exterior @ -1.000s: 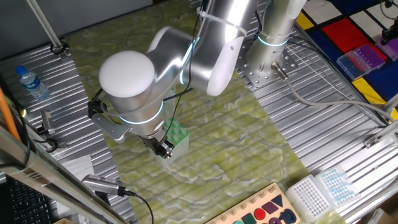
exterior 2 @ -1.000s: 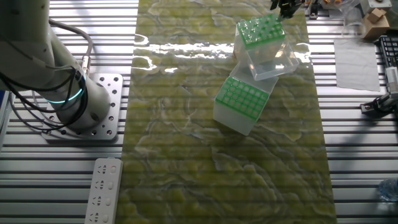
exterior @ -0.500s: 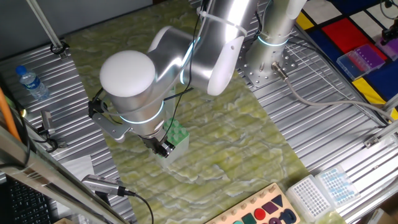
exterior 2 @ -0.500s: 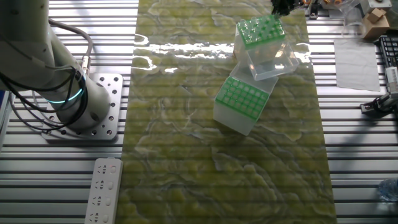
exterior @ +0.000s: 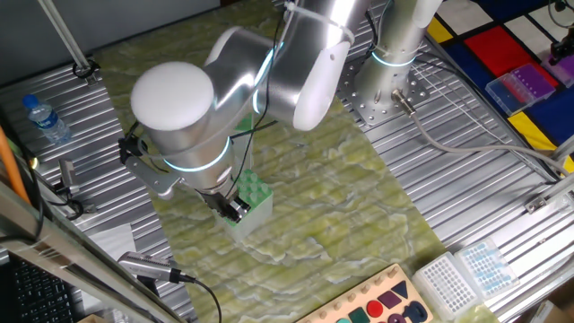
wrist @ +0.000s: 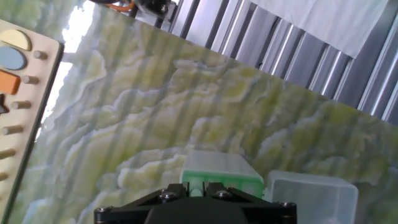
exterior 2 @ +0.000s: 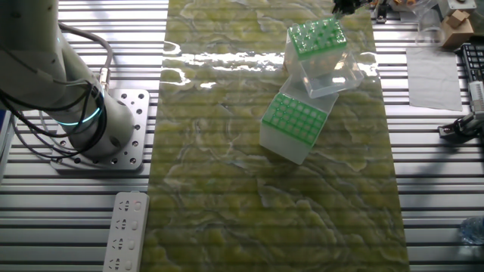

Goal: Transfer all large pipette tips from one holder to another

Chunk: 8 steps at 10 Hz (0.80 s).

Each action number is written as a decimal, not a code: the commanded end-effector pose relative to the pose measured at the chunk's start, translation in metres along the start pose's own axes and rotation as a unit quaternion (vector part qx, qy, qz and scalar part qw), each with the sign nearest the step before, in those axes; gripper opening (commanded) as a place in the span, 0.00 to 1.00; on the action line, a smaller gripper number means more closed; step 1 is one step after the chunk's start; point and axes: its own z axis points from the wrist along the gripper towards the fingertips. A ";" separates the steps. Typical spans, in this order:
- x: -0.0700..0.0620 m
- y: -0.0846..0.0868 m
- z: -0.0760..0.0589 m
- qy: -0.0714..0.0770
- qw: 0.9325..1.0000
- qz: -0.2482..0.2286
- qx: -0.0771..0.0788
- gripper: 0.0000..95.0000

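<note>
Two green-topped holders stand on the green mat. The far holder (exterior 2: 316,38) carries pale large pipette tips (exterior 2: 310,32), and its clear lid (exterior 2: 334,75) lies open beside it. The near holder (exterior 2: 295,125) sits just below. My gripper (exterior 2: 344,7) hovers over the far holder's upper corner, at the frame's top edge. In the hand view the fingers (wrist: 177,190) stand close together with a pale tip top between them, above the green holder (wrist: 221,171). From the other side the gripper (exterior: 231,208) hangs next to the holder (exterior: 256,196).
A wooden shape board (exterior: 377,305) and white tip racks (exterior: 462,274) lie at the table's near right. A water bottle (exterior: 45,117) stands at the left and a purple box (exterior: 525,87) at the far right. The arm's base (exterior 2: 83,113) and a white power strip (exterior 2: 125,230) sit left of the mat.
The arm has lifted a little. The gripper has risen, now almost out of the other fixed view's top edge.
</note>
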 end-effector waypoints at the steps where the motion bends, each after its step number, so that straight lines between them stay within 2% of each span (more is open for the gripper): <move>1: 0.001 -0.002 -0.013 -0.001 1.000 0.001 -0.005 0.00; 2: 0.001 -0.004 -0.029 0.003 1.000 0.006 -0.007 0.00; 8: -0.013 -0.002 -0.063 0.030 0.999 0.036 -0.017 0.00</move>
